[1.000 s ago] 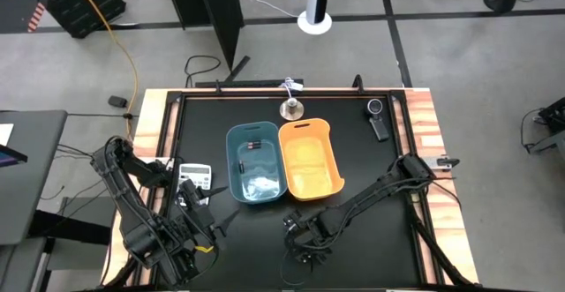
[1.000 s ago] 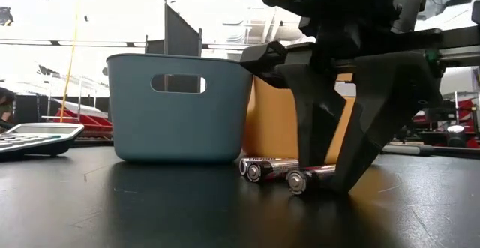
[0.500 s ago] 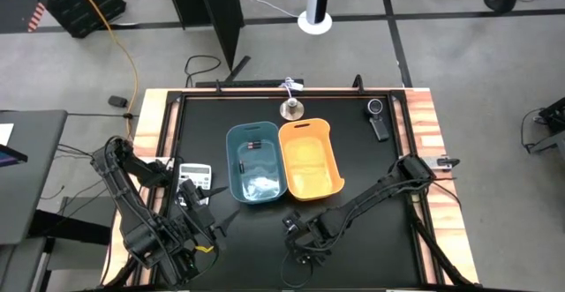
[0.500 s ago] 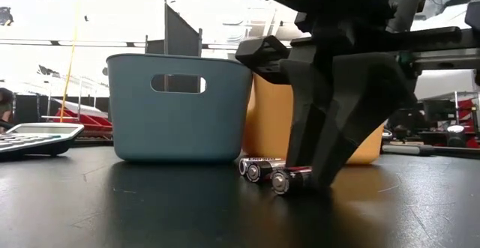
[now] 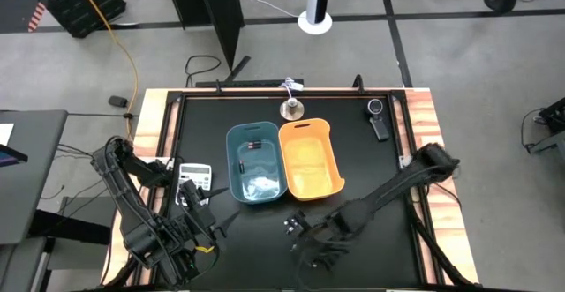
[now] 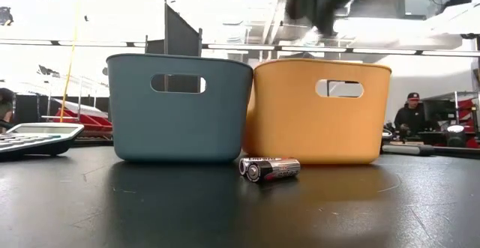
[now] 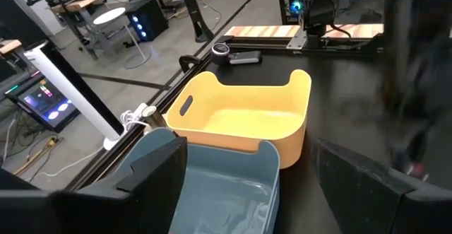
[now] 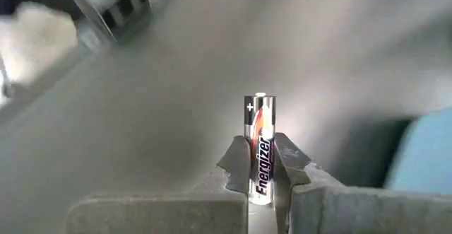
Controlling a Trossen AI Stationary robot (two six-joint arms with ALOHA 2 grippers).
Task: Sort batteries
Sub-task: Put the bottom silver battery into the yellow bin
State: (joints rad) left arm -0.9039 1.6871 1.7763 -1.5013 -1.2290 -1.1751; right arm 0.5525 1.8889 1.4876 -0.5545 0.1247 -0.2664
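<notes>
A silver, black and red battery (image 8: 259,121) sits in my shut right gripper (image 8: 260,162), which is raised over the table's near middle (image 5: 320,243) and shows only as a blur at the top of the low view (image 6: 319,1). Two more batteries (image 6: 268,168) lie on their sides on the table, just in front of where the blue bin (image 5: 256,164) and the orange bin (image 5: 309,160) meet. Dark batteries (image 5: 252,146) lie inside the blue bin. My left gripper (image 7: 247,174) is open and waits at the near left (image 5: 190,199). My right gripper pinches the battery's lower half (image 8: 260,156) between its two fingertips (image 8: 236,167), which lie along the battery. Its plus end (image 8: 259,98) sticks out beyond the tips. The battery is lifted clear of the table.
A calculator (image 5: 194,173) lies left of the blue bin. A black stick-shaped gadget (image 5: 378,120) lies at the far right and a small metal object (image 5: 290,108) at the far edge. The table has raised rails. A person (image 6: 409,113) sits in the room behind.
My right gripper closed on the nearest battery, dragged it a little toward the other two, then rose out of the low view, lifting that battery clear. The other two batteries stayed where they were.
</notes>
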